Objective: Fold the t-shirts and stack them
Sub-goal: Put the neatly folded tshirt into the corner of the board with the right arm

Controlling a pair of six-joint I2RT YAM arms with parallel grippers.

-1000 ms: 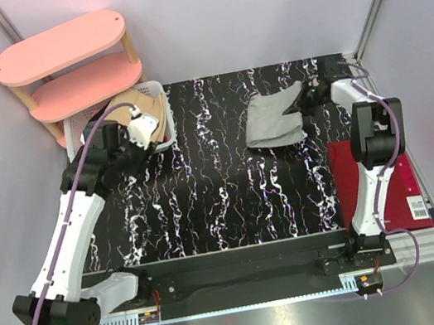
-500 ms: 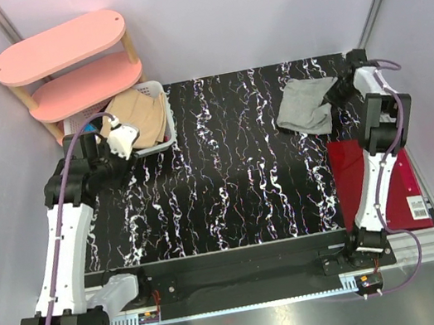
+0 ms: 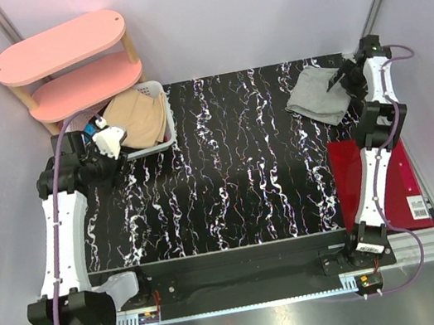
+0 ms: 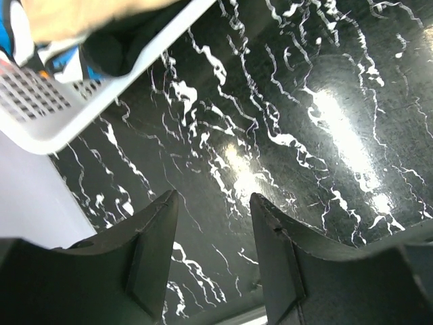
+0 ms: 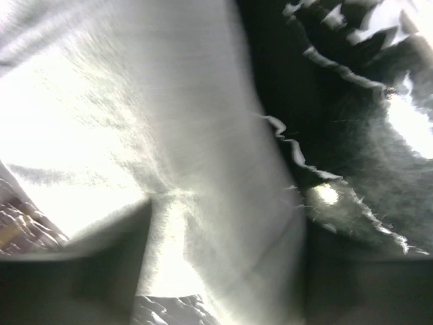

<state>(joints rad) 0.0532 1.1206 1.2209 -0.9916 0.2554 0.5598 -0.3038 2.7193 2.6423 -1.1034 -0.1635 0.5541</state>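
**A:** Start big. What lies under the arms?

**B:** The table (image 3: 227,169). The basket (image 3: 151,147) sits just ahead of the left gripper (image 4: 213,261), off to one side, with the tan shirt (image 3: 137,116) heaped in it. Dark and blue cloth shows beneath that, too little to name.

**A:** And the grey shirt (image 3: 315,96)?

**B:** It's folded on the table. It spreads away from the right gripper (image 3: 351,76), which sits at its edge.

**A:** Are the grippers holding anything?

**B:** The left one isn't. Its fingers (image 4: 152,264) stand apart with only table showing between them. On the right, cloth fills the whole gap in the wrist view, but I read it as letting go of the grey shirt, though that view is blurred.

**A:** How will a shirt like that handle?

**B:** It should be light, limp and not fragile. It will sag and fold wherever it isn't supported, and held at one point it will only drag and bunch.

**A:** So where should it be gripped?

**B:** At the hem corners or the shoulder seams, one per gripper. The cloth should be pulled flat before any fold. A thin pinch of a single layer may slip, so I'd take a doubled seam.
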